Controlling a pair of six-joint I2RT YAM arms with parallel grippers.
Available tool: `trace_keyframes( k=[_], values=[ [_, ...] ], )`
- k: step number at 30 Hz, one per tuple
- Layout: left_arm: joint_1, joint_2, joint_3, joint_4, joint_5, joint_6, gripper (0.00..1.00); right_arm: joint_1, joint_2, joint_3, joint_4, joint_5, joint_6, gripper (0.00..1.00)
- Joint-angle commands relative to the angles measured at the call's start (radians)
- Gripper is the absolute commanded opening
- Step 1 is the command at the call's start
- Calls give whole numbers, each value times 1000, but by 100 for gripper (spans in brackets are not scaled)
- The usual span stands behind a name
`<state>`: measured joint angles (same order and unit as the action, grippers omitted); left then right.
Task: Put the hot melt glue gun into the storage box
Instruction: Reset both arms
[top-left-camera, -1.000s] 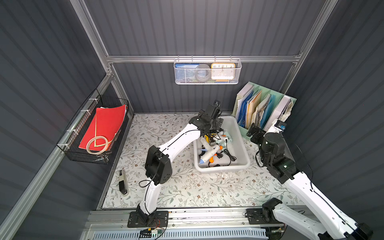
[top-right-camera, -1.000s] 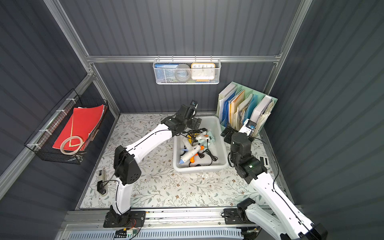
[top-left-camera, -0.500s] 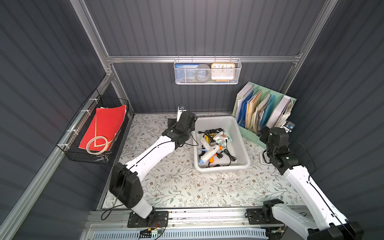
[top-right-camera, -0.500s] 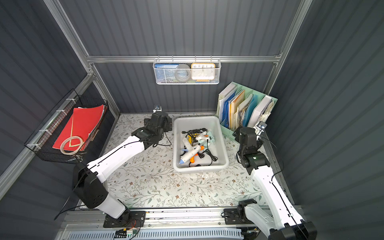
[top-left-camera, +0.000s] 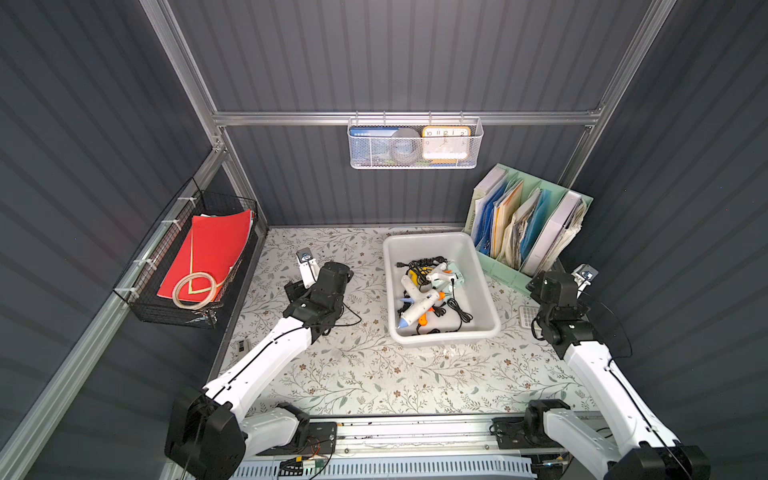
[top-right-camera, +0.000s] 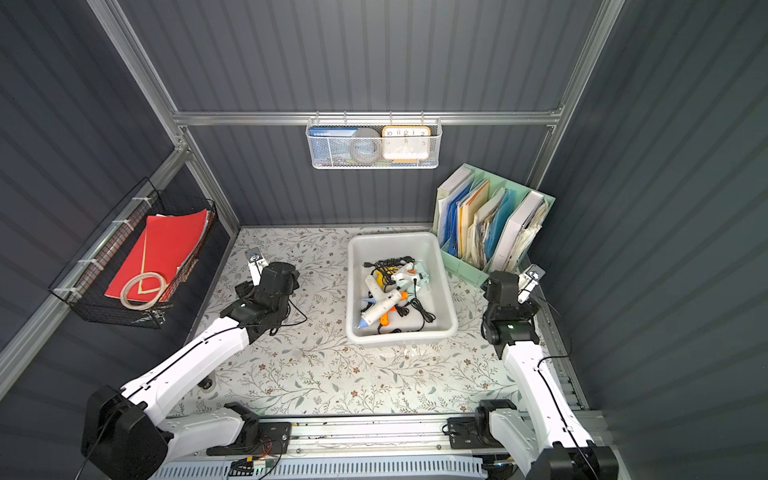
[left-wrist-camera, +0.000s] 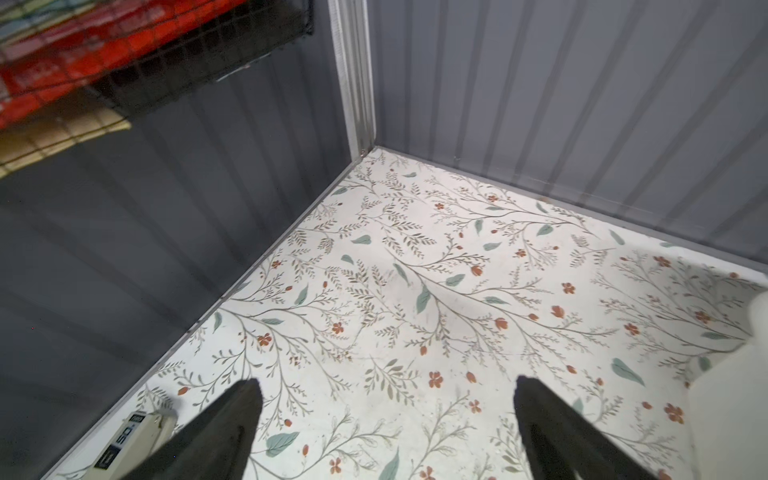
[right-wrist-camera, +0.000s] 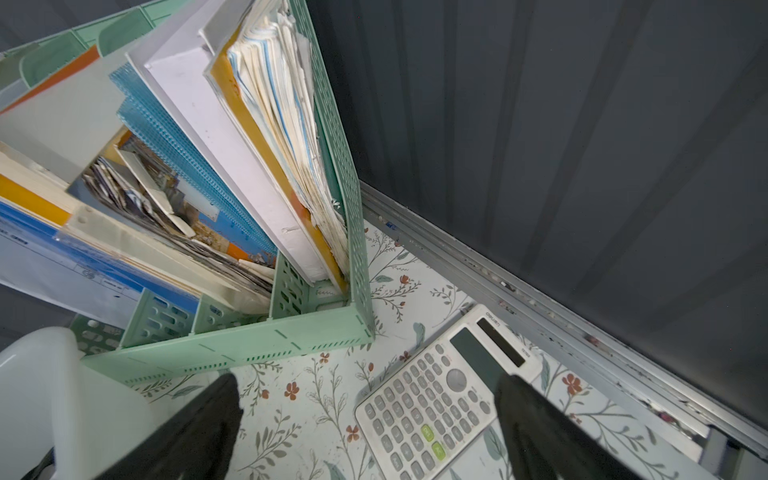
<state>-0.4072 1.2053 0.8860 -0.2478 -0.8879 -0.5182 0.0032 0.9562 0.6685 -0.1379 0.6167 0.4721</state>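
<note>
The storage box (top-left-camera: 441, 338) (top-right-camera: 402, 337) is a pale grey-white tub on the floral floor, right of centre in both top views. Several hot melt glue guns lie in it among black cords, one of them a white glue gun (top-left-camera: 417, 308) (top-right-camera: 381, 309) with a blue nozzle and an orange trigger. My left gripper (left-wrist-camera: 384, 386) stands open and empty over bare floor, left of the box, whose wall (left-wrist-camera: 739, 407) shows at the edge of the left wrist view. My right gripper (right-wrist-camera: 365, 386) is open and empty over a calculator (right-wrist-camera: 440, 399), right of the box.
A mint-green file holder (top-left-camera: 528, 220) full of folders stands behind the box at the right. A black wire basket (top-left-camera: 191, 257) with red folders hangs on the left wall, a white mesh basket (top-left-camera: 415, 145) on the back wall. A small white device (left-wrist-camera: 133, 432) lies by the left floor edge.
My left arm has drawn back from over the box to the left. My right arm has swung away to the right, beside the file holder. Both grippers stayed open.
</note>
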Motion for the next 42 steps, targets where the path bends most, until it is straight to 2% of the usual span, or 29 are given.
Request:
trace_keyframes(
  k=[1, 8, 15, 20, 28, 35, 42],
  values=[
    [43, -35, -61, 25, -36, -53, 100, -5, 22, -44, 107, 45, -59, 99],
    [157, -49, -201, 169, 18, -45, 100, -6, 169, -70, 209, 6, -143, 99],
    [235, 12, -283, 374, 147, 60, 100, -6, 315, -90, 386, -228, -279, 99],
    [308, 50, -330, 543, 296, 165, 100, -6, 394, -148, 604, -356, -319, 99],
    [426, 110, -389, 752, 559, 275, 100, -23, 460, -209, 779, -486, -369, 99],
    [455, 157, -414, 845, 669, 312, 100, -39, 504, -224, 851, -564, -406, 99],
    [458, 208, -425, 888, 684, 340, 100, -44, 613, -303, 1123, -603, -416, 99]
  ],
)
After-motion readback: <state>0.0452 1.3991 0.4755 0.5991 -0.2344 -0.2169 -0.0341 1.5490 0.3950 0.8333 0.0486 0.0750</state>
